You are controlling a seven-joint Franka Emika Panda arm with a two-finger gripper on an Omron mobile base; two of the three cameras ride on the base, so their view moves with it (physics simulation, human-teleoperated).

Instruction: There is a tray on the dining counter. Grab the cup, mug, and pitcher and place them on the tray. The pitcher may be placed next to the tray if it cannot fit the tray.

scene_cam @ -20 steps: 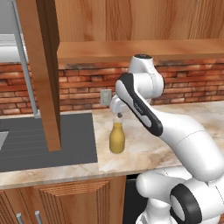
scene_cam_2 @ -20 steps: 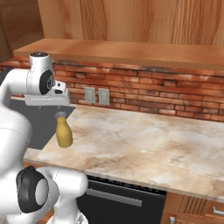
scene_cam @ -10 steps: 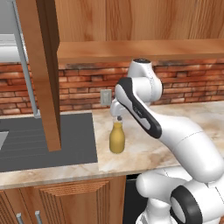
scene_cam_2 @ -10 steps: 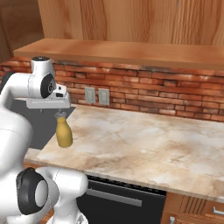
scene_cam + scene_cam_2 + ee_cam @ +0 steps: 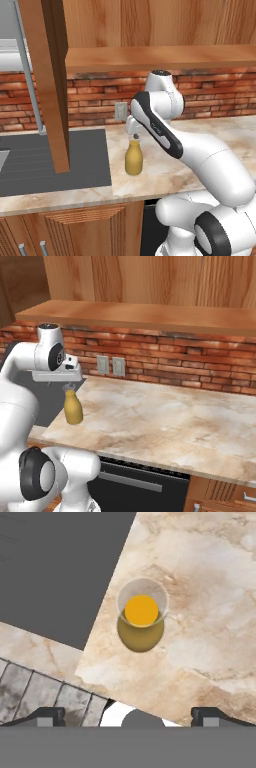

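The mustard-yellow pitcher point(image 5: 133, 160) stands upright on the marble kitchen counter point(image 5: 165, 172), near its front edge and beside the dark sink area. My gripper point(image 5: 134, 135) hangs above and to the near side of the pitcher's neck, open, its fingers just higher than the top and holding nothing. From the right base view, the gripper point(image 5: 69, 387) sits above and to the left of the pitcher point(image 5: 73, 410). Looking down in the hand view, the pitcher point(image 5: 141, 617) lies ahead of the gripper point(image 5: 127, 717), whose fingertips point(image 5: 47, 714) stand wide apart. The tray, cup, mug and dining counter are out of view.
A dark grey sink area point(image 5: 50, 160) lies left of the pitcher. A wooden cabinet side point(image 5: 52, 85) hangs over it. Behind are a red brick wall point(image 5: 190, 368) with outlets point(image 5: 111, 365) and a wooden shelf point(image 5: 150, 316) overhead. Marble counter point(image 5: 165, 421) stretches right.
The hand has come down a little toward the pitcher's top. Its jaws have stayed open and the pitcher has not moved.
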